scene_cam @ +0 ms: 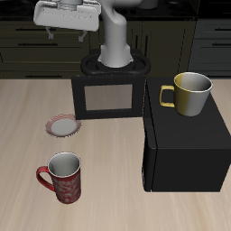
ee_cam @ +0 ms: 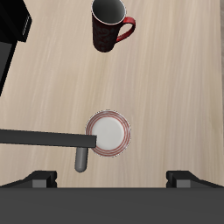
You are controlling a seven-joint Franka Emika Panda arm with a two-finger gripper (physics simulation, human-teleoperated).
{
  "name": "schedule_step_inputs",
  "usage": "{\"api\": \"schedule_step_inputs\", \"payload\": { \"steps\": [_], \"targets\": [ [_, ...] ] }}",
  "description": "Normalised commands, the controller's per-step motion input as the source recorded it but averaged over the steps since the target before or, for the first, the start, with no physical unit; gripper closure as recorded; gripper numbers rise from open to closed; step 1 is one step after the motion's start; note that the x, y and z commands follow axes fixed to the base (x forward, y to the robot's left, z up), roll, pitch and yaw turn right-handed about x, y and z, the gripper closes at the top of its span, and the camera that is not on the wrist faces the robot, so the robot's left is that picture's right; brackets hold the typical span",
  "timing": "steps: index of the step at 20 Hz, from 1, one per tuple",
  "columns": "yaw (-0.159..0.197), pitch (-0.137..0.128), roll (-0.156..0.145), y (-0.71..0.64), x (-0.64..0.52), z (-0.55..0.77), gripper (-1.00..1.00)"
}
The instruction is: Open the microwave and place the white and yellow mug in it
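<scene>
Exterior, claw [scene_cam: 65, 34]: hangs high over the back of the counter [scene_cam: 108, 171], well apart from every object; its fingers look spread and hold nothing.
Exterior, microwave [scene_cam: 185, 149]: black box at the counter's right side; door looks open, and I cannot make out the handle from here.
Exterior, mug [scene_cam: 188, 93]: the yellow one stands upright on top of the microwave, toward its back edge, handle pointing left.
Exterior, others: red mug [scene_cam: 63, 176] upright near the front edge; a small plate [scene_cam: 62, 126] farther back, between it and the claw.
Exterior, risk: the mug rides on the box that is already open, so a hard tug on the door could jolt it off.
Exterior, room: bare counter lies between the plate, the red mug and the microwave, enough for an approach.
Wrist, claw: finger tips [ee_cam: 44, 178] stand wide apart with only air between.
Wrist, below: plate [ee_cam: 109, 133] almost straight under; red mug [ee_cam: 109, 24] beyond it; a grey bar partly crosses the plate.
Wrist, risk: dropping straight down would hit the plate, not the door.
Wrist, edges: a black corner, likely the microwave, shows at the frame's border.
</scene>
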Motion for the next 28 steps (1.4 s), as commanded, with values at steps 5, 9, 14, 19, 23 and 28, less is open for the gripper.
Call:
{"api": "schedule_step_inputs", "payload": {
  "steps": [5, 9, 14, 19, 23, 28],
  "targets": [
    [-0.053, 0.104, -0.006, 0.08, 0.46, 0.57, -1.0],
    [0.011, 0.022, -0.046, 0.14, 0.3, 0.45, -1.0],
    [0.031, 0.049, -0.022, 0.17, 0.52, 0.2, -1.0],
    [0.062, 0.039, -0.016, 0.24, 0.44, -0.08, -1.0],
    [-0.022, 0.06, 0.008, 0.26, 0.38, 0.01, -1.0],
    [0.019, -0.011, 0.02, 0.49, 0.13, 0.07, -1.0]
  ]
}}
